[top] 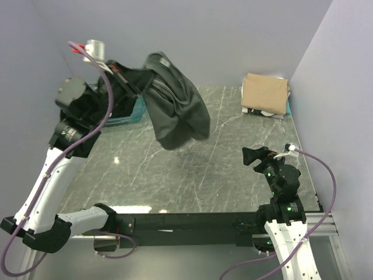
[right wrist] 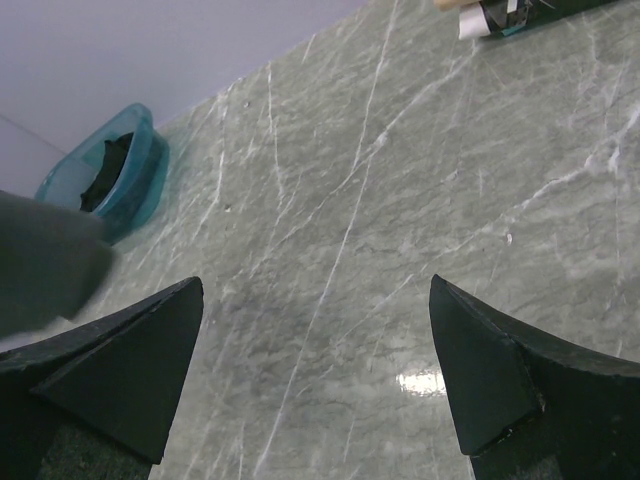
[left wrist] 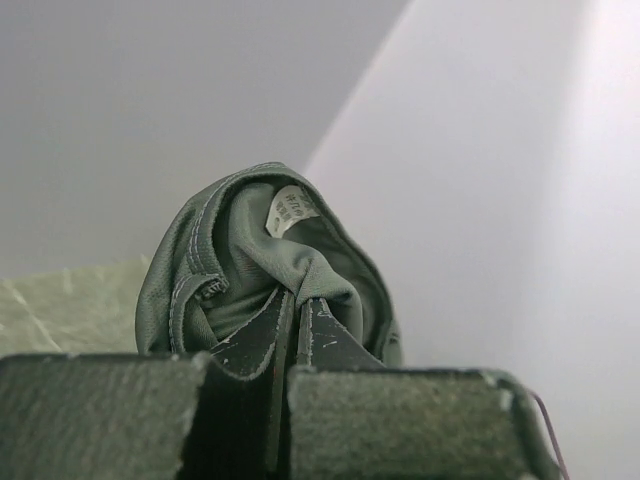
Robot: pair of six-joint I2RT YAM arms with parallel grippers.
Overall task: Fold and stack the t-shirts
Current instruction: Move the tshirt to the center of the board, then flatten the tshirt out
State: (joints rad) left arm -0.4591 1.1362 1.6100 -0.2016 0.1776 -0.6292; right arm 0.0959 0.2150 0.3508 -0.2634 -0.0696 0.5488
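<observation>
Left hand [top: 125,78] clenched on the collar of the soft dark charcoal-grey t-shirt [top: 176,108], which dangles limp above the grey marble counter [top: 192,175]. It looks light and floppy; best pinched at the shoulders. Right hand [right wrist: 315,290] spread wide, empty. Folded tan t-shirt [top: 265,92] sits in the far-right corner.

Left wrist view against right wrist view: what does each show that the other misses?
Left wrist only: the left gripper shut on the charcoal-grey t-shirt, its white label showing. Right wrist only: the open right gripper, the teal tub with dark cloth inside, a corner of the folded stack. Both: the marble table, the pale wall, perhaps the shirt.
</observation>
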